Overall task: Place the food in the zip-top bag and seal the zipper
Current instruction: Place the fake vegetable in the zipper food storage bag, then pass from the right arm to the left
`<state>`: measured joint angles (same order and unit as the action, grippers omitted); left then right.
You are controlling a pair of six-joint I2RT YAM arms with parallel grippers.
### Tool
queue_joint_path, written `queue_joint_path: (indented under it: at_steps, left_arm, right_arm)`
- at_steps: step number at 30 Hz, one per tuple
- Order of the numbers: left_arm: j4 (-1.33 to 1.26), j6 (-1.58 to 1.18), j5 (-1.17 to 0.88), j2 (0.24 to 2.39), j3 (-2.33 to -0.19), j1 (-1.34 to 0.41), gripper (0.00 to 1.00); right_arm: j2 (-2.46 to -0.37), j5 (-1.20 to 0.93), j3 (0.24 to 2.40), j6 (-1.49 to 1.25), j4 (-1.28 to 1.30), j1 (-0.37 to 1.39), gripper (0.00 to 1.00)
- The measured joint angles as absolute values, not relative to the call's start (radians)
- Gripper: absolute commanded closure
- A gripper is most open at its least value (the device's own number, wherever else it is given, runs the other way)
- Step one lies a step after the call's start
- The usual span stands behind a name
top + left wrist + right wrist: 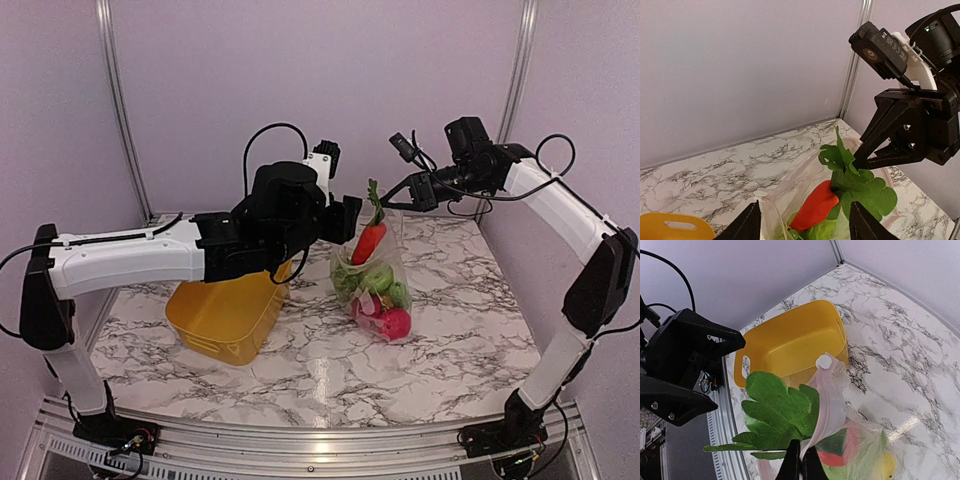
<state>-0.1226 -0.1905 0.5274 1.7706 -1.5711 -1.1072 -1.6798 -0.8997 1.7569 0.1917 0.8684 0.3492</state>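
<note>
Slider (pixel 824 361) on zipper (pixel 824 405) plain only from wrist views; pink piece (pixel 393 322) only from above. One zip-top bag (pixel 352 270) mid-surface (pixel 460 330), one carrot (pixel 368 240), one yellow bin (pixel 225 315) left. Right end effector (pixel 801 455) pinched on zipper; left end effector (pixel 805 205) spread wide, holding nothing, bag top beyond fingertips.

Centre frame, the clear zip-top bag (pixel 397 250) stands upright — red, green and pink food (pixel 392 322) inside, carrot (pixel 369 241) protruding — pink zipper (pixel 826 392) unsealed.

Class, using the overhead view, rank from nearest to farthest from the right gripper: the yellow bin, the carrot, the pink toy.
1. carrot, just below the right gripper.
2. pink toy, farther below.
3. yellow bin, far left.
</note>
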Motion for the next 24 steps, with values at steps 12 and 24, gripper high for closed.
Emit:
queue_joint_path:
  at_steps: [12, 24]
  left_arm:
    - [0.175, -0.451, 0.475, 1.897, -1.73, -1.037, 0.61]
    - [0.254, -0.518, 0.381, 1.969, -1.771, -0.99, 0.81]
  right_arm:
    - [-1.68, -0.889, 1.755, 0.199, 0.868, 0.354, 1.0]
    - [-1.68, -0.872, 1.745, 0.21, 0.863, 0.362, 1.0]
